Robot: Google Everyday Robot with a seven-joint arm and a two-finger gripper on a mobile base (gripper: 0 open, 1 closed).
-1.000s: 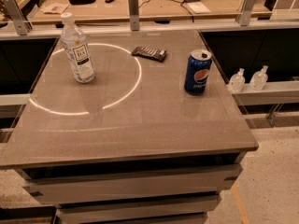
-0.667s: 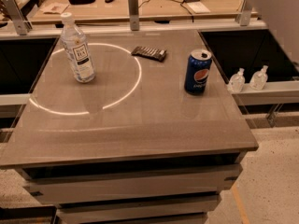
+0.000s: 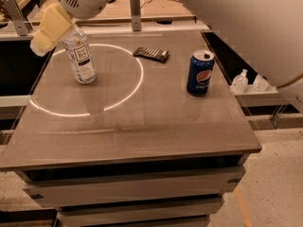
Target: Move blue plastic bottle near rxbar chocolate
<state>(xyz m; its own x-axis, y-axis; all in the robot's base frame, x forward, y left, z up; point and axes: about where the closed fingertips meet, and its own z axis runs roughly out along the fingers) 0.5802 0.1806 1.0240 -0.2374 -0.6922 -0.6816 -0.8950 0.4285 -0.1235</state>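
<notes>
The blue plastic bottle [image 3: 81,58] stands upright at the back left of the grey table [image 3: 142,126], inside a bright ring of light. The rxbar chocolate [image 3: 151,54] lies flat at the back middle, to the right of the bottle and well apart from it. My gripper [image 3: 51,26] is at the top left, right over the bottle's top and hiding its cap. The white arm [image 3: 246,22] reaches in from the upper right across the top of the view.
A blue Pepsi can [image 3: 200,73] stands at the right of the table. Two small clear pump bottles [image 3: 240,82] sit on a lower shelf beyond the right edge. Metal posts [image 3: 135,4] and a cluttered bench stand behind the table.
The arm has swung into view from the upper right, and the gripper now sits over the bottle's top. The bottle, bar and can have not moved.
</notes>
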